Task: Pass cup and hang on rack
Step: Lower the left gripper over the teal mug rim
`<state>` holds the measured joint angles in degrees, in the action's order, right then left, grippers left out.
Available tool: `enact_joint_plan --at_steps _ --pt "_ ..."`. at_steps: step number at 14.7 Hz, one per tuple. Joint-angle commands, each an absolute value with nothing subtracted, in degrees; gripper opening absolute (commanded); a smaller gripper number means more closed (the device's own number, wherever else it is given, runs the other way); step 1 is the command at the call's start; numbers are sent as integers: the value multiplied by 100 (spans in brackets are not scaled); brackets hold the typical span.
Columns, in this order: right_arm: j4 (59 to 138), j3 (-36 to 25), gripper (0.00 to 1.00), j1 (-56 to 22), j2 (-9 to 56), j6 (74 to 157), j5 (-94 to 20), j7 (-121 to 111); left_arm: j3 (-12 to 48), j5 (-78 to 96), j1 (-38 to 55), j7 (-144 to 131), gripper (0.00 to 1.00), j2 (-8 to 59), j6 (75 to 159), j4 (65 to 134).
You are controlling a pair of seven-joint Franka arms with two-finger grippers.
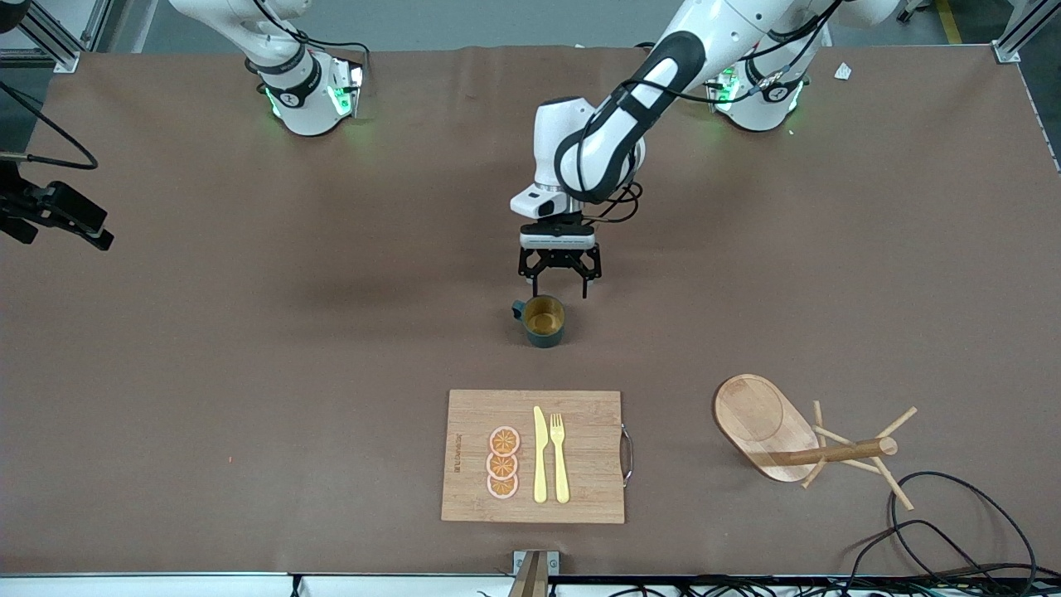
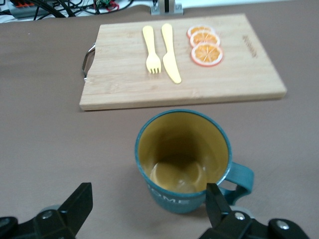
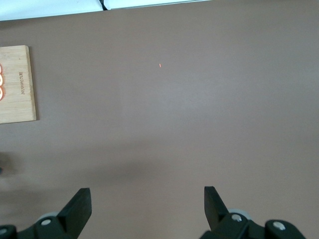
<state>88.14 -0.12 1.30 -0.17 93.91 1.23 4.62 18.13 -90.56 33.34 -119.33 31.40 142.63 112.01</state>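
Teal cup point(image 1: 544, 321) sits upright on the table, ungrasped. I've got the left gripper point(image 1: 559, 278) over it, fingers wide. Right gripper point(image 3: 144, 211) waits, spread, empty. Rack point(image 1: 796, 434) lies toppled; pass and hang remain.

Board lettering point(image 2: 248, 44) unreadable (blurred).

Left tool point(image 1: 558, 286) hangs low, spread; right tool point(image 3: 144, 209) waits spread.

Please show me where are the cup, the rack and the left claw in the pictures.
cup point(image 1: 545, 319), front view: on its yellowish inside.
rack point(image 1: 761, 423), front view: on the bare oval base; the rack lies tipped over.
left claw point(image 1: 558, 274), front view: midway between its open fingertips, just above the cup.
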Motion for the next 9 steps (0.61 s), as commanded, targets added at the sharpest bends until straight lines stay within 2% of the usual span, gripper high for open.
enact_joint_plan --at_steps 1,9 --pt "8886 97 100 316 -132 9387 44 360 1819 -9641 3296 -12708 100 3217 14361 11232" --pt "8895 97 100 325 -141 9360 44 352 1863 -9537 3348 -12691 100 3190 14361 11057"
